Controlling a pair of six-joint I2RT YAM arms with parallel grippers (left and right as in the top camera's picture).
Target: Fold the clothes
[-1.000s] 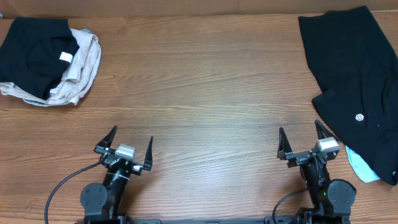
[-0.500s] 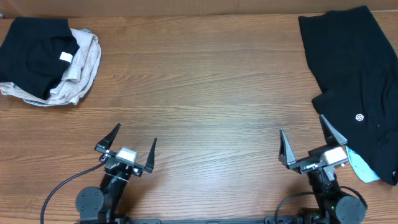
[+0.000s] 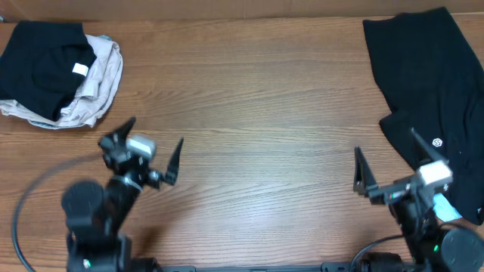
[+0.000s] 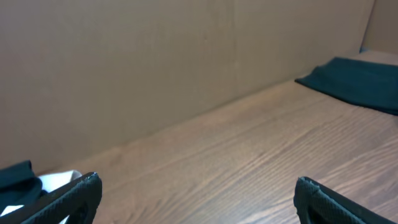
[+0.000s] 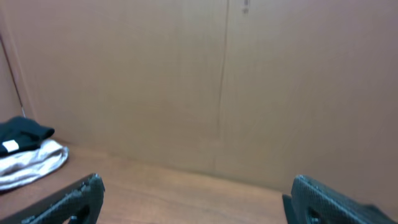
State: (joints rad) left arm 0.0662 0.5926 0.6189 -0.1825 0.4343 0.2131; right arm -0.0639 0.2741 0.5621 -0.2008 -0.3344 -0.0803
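A large black garment [image 3: 431, 91] with a small white round logo [image 3: 436, 142] lies crumpled at the right edge of the table; its far end shows in the left wrist view [image 4: 354, 81]. A light blue garment [image 3: 442, 210] peeks out under it. At the far left a folded black garment [image 3: 41, 64] lies on a beige one [image 3: 98, 91]; both show in the right wrist view [image 5: 25, 152]. My left gripper [image 3: 151, 147] is open and empty, raised over the near left table. My right gripper [image 3: 386, 162] is open and empty beside the large garment.
The wooden table [image 3: 249, 98] is backed by a brown cardboard wall [image 5: 217, 81]. A black cable [image 3: 30, 193] trails from the left arm near the front edge.
Both arms have risen from their rest at the front edge. The left gripper moved up; the right gripper moved up and right toward the large black garment.
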